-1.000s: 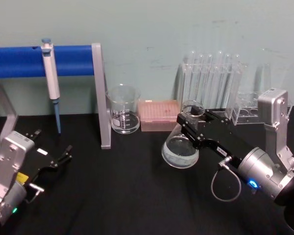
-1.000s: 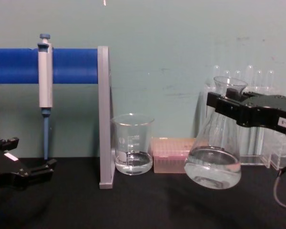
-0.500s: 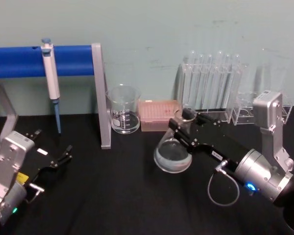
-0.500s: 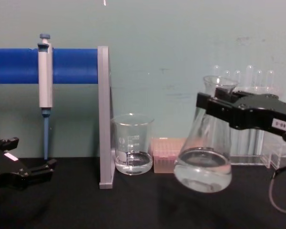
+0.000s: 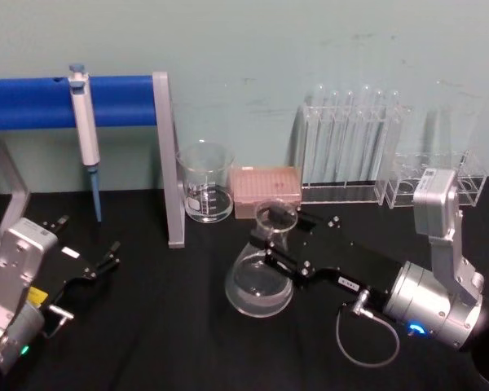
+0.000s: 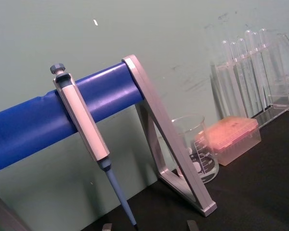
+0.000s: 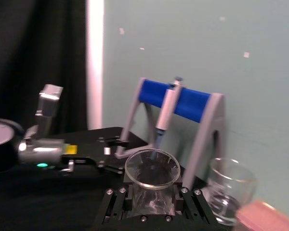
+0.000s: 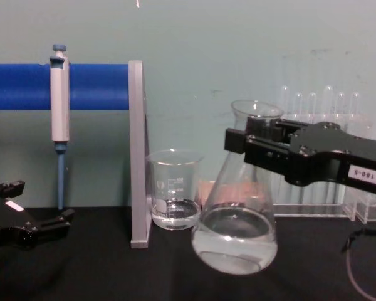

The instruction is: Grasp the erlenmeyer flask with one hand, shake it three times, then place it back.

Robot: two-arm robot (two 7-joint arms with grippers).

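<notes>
The erlenmeyer flask (image 5: 261,281) is clear glass with a little clear liquid in its wide base. It hangs tilted near the table's middle, in front of the pink tip box. My right gripper (image 5: 281,243), black with a small white label, is shut on the flask's neck just below the rim. From the chest, the flask (image 8: 235,238) leans with its base to the left, and the right gripper (image 8: 255,145) clamps its neck. The right wrist view looks down on the flask's rim (image 7: 151,168) between the jaws. My left gripper (image 5: 106,259) rests open and empty at the table's left.
A glass beaker (image 5: 204,191) with some liquid, a pink tip box (image 5: 265,189) and a rack of test tubes (image 5: 350,147) stand along the back wall. A pipette (image 5: 85,122) hangs on a blue bar with a grey post (image 5: 167,155) at the back left.
My right gripper has carried the flask leftward and nearer to me, lower over the table. The liquid has sloshed. The left arm has not moved.
</notes>
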